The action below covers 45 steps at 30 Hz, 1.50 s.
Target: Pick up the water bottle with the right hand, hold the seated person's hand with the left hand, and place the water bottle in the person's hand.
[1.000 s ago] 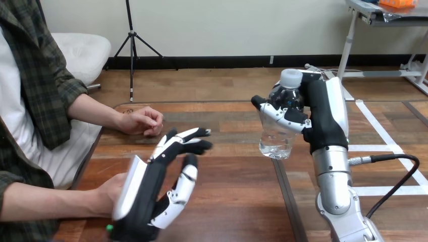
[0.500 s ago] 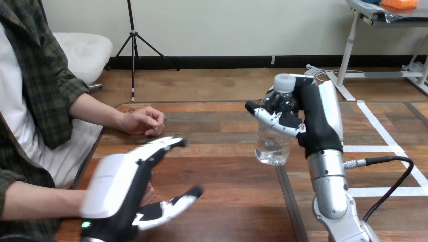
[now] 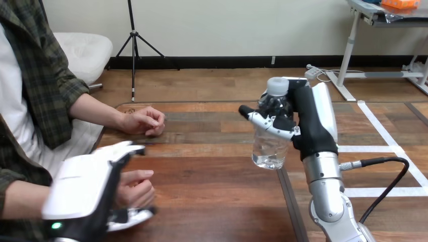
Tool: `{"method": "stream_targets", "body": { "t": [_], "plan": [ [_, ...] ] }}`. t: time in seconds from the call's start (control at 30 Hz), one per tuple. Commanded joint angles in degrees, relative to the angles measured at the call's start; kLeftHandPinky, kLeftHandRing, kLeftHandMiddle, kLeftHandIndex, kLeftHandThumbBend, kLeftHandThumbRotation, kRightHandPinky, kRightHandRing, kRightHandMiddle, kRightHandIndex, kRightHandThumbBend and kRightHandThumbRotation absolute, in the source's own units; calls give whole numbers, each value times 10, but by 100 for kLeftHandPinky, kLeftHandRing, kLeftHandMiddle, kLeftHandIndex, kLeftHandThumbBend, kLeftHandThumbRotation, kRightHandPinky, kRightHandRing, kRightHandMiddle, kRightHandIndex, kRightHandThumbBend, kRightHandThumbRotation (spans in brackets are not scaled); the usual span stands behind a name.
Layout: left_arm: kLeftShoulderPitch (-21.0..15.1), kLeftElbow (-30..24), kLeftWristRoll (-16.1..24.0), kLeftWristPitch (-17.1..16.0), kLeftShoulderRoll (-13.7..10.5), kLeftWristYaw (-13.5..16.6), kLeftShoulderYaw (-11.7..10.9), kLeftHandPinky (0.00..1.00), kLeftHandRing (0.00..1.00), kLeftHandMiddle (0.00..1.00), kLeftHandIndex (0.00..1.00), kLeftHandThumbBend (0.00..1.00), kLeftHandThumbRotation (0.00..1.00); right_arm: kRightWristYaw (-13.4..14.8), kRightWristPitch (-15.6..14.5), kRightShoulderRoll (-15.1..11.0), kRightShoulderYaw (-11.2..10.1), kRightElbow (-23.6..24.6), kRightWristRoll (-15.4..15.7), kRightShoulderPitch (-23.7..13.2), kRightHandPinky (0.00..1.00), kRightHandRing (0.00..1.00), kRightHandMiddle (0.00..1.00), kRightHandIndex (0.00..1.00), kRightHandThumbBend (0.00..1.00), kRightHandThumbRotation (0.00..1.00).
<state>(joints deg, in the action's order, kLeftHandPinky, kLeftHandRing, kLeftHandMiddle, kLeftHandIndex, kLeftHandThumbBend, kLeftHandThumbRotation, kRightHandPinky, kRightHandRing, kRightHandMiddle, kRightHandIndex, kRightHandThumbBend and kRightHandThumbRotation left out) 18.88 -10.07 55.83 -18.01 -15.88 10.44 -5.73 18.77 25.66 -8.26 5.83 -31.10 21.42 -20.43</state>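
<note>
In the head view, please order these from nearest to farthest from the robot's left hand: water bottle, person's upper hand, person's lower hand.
From the left hand:
1. person's lower hand, right beside it.
2. person's upper hand, farther back, at left.
3. water bottle, far across at right.

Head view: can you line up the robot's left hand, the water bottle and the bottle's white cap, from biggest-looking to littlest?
1. left hand: looks biggest, but it is nearest the camera, which makes it look bigger.
2. water bottle
3. white cap: clearly the littlest.
</note>
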Motion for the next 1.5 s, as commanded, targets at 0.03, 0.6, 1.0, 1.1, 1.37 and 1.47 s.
{"method": "stream_targets", "body": {
  "t": [0.03,0.6,1.0,1.1,1.37,1.47],
  "plan": [
    [4,-72,-1,41,-17,-32,-4,71,82,83,76,94,5,2,24,5,3,53,1,-24,3,5,8,8,46,0],
    [30,-125,18,117,-37,-81,-1,75,85,86,79,97,4,-3,17,14,9,81,3,-12,1,3,6,6,44,0],
    [41,-143,30,139,-50,-100,1,75,85,86,79,99,4,-13,14,19,8,101,0,-2,0,3,6,5,43,0],
    [40,-148,36,154,-50,-121,5,76,86,87,80,97,4,-18,14,21,8,105,-5,1,0,3,6,5,42,0],
    [31,-144,43,176,-56,-157,16,78,85,86,80,96,3,-37,13,24,9,119,-18,9,0,2,5,4,38,0],
    [29,-141,47,182,-58,-162,20,78,85,85,80,95,1,-46,11,26,10,124,-24,13,0,1,3,3,35,0]
  ]
}}
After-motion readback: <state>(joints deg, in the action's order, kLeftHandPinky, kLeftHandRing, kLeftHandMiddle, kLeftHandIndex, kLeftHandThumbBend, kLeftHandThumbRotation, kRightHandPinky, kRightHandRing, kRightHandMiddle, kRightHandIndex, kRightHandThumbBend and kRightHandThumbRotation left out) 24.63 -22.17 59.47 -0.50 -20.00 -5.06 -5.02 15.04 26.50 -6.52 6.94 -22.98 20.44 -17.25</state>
